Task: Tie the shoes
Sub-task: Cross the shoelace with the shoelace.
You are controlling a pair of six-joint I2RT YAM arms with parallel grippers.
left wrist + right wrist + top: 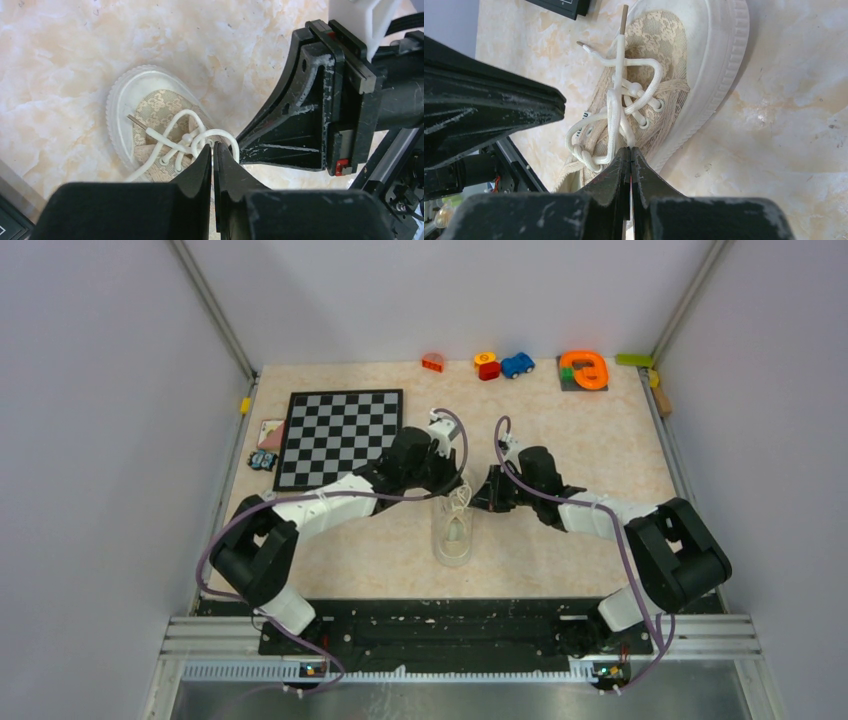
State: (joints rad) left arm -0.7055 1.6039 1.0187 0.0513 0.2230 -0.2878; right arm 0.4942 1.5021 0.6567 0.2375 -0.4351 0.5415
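Observation:
The shoe (453, 540) is a cream low-top sneaker lying mid-table, its toe away from the arm bases. Its white laces (616, 100) are crossed in a loose knot over the tongue. My left gripper (452, 488) hovers over the lacing from the left. In the left wrist view its jaws (213, 147) are pressed together at a lace loop (220, 134) that curls round their tips. My right gripper (478, 498) comes in from the right. Its jaws (630, 148) are shut on a lace strand that runs straight up to a brown aglet (624, 12). The two grippers nearly touch.
A chessboard (340, 435) lies at the back left, with cards (270, 432) and a small toy car (263, 460) beside it. Toys line the far edge: a red piece (433, 362), a blue car (517, 364) and an orange ring (583, 370).

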